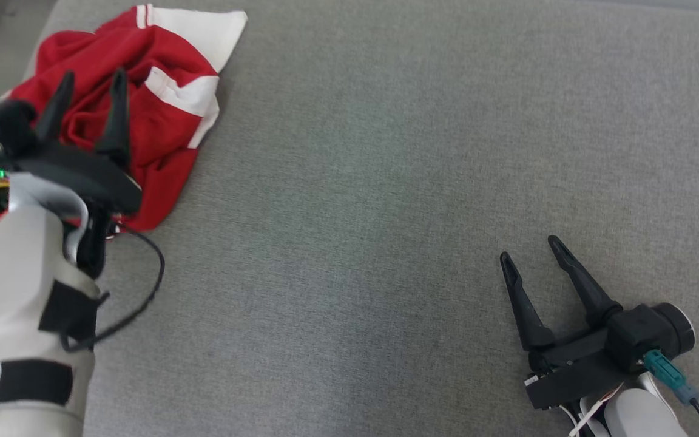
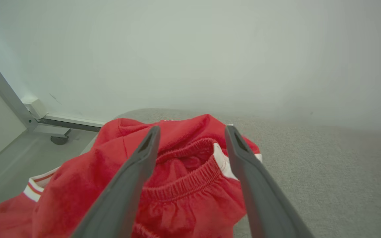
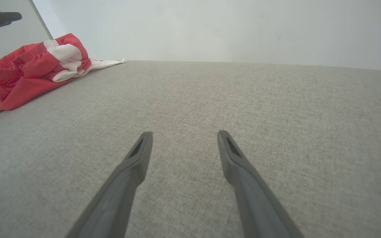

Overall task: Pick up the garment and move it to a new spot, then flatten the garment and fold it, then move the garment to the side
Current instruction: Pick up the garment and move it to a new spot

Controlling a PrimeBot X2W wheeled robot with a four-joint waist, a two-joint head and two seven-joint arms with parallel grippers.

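Observation:
The garment (image 1: 161, 109) is a crumpled red piece with white panels and an elastic waistband, heaped at the far left corner of the grey fabric surface (image 1: 386, 182). My left gripper (image 1: 94, 82) hovers over it, open, nothing between its fingers. In the left wrist view the garment (image 2: 184, 185) bunches right under the left gripper (image 2: 192, 130), waistband between the spread fingers. My right gripper (image 1: 528, 249) is open at the lower right, far from the cloth. In the right wrist view the garment (image 3: 35, 69) lies far at the upper left, and the right gripper (image 3: 182, 134) is open above bare fabric.
The surface's left edge runs close beside the garment; beyond it is pale floor with a metal frame leg (image 2: 8, 96) and a dark foot (image 2: 59, 140). A black cable (image 1: 143, 291) loops from my left forearm. A pale wall (image 3: 210, 29) stands behind the surface.

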